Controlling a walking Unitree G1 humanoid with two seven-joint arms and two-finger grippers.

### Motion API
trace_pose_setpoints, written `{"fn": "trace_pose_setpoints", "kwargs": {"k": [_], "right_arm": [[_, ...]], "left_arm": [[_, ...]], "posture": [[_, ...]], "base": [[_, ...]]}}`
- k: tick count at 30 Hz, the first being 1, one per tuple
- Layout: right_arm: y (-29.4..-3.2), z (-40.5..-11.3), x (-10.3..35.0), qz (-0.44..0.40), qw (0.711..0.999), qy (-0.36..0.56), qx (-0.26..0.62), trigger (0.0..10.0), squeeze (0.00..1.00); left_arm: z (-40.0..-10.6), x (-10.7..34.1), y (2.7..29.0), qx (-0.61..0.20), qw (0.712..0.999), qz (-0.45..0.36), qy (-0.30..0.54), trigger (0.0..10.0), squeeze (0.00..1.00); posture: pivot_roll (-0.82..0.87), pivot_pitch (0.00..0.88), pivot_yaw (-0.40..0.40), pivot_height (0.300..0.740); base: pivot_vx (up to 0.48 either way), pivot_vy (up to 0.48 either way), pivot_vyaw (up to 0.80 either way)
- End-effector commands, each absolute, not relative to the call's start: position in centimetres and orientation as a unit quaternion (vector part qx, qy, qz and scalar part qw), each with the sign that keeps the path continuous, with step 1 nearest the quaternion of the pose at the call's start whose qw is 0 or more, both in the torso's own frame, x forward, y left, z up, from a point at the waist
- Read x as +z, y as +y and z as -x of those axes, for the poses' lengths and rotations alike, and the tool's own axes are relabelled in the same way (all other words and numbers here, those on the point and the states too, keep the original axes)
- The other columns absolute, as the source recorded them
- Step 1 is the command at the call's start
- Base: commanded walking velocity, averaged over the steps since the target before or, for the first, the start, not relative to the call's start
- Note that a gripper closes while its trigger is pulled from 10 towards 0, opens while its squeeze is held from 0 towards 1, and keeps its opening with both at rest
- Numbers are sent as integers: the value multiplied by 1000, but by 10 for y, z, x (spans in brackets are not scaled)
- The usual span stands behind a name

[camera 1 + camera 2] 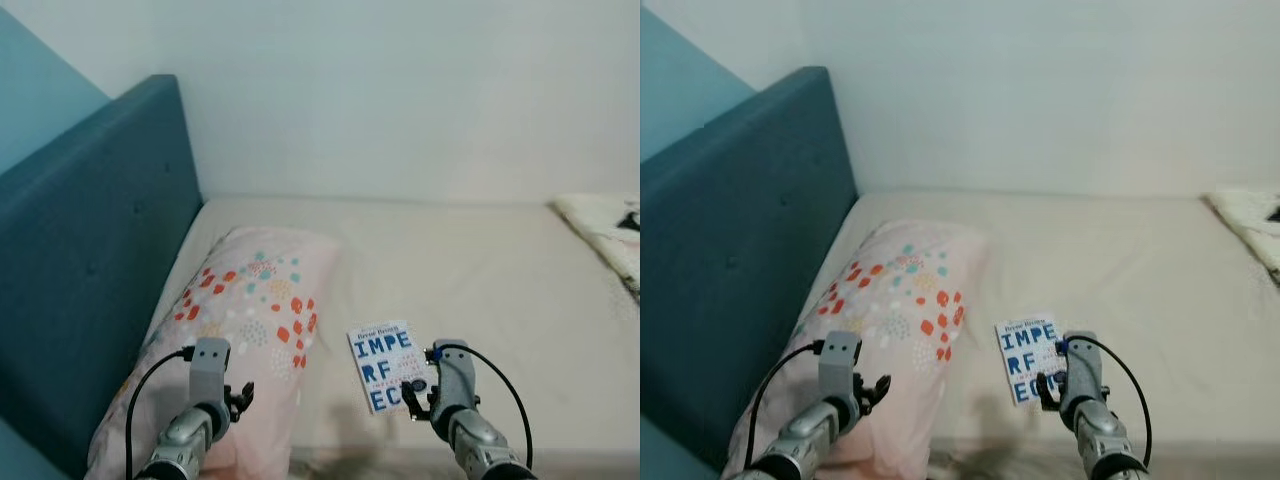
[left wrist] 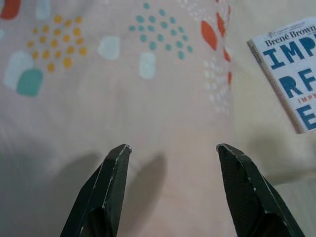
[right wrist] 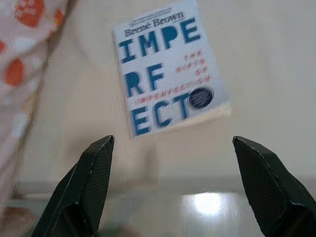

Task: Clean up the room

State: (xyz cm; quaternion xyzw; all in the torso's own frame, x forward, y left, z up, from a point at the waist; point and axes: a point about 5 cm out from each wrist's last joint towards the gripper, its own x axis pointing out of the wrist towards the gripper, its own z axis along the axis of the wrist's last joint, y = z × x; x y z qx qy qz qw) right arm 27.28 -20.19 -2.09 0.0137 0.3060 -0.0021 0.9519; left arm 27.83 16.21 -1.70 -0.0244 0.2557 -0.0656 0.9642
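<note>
At lower left our left end effector (image 2: 170, 148) hovered released over the patterned pillow (image 1: 245, 330). Right of it, the Brené Brown book (image 3: 168, 66) lay flat on the bed (image 1: 480, 270), our right end effector (image 3: 173, 143) spread above it.

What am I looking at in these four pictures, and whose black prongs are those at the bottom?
A humanoid robot stands at a bed. The two wide pictures come from cameras in its head, looking down. The two close ones come from cameras on its wrists, each looking along that arm's two black fingers.

On the bed lie a pink pillow with coloured spots, beside a blue headboard, and a white book with blue letters. A patterned cloth lies at the far right.

The left gripper hovers open over the pillow; the right gripper hovers open near the book. Neither holds anything.
</note>
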Motion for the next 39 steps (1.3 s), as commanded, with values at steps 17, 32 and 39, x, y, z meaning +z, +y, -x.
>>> {"fn": "trace_pose_setpoints", "kwargs": {"k": [17,32,39], "right_arm": [[-207,-279,-14,-22,958,286,-19,10000,0],[-199,-297,3,-3,966,257,25,10000,0],[-200,-307,16,-24,975,220,38,10000,0]], "left_arm": [[-288,-10,133,-102,964,-7,246,10000,0],[-328,34,133,18,979,128,157,10000,0],[-342,56,156,97,984,102,110,10000,0]], "posture": [[30,0,-29,740],[22,0,-25,715],[15,0,-21,685]], "base": [[0,-126,-44],[0,-25,0],[0,0,0]]}}
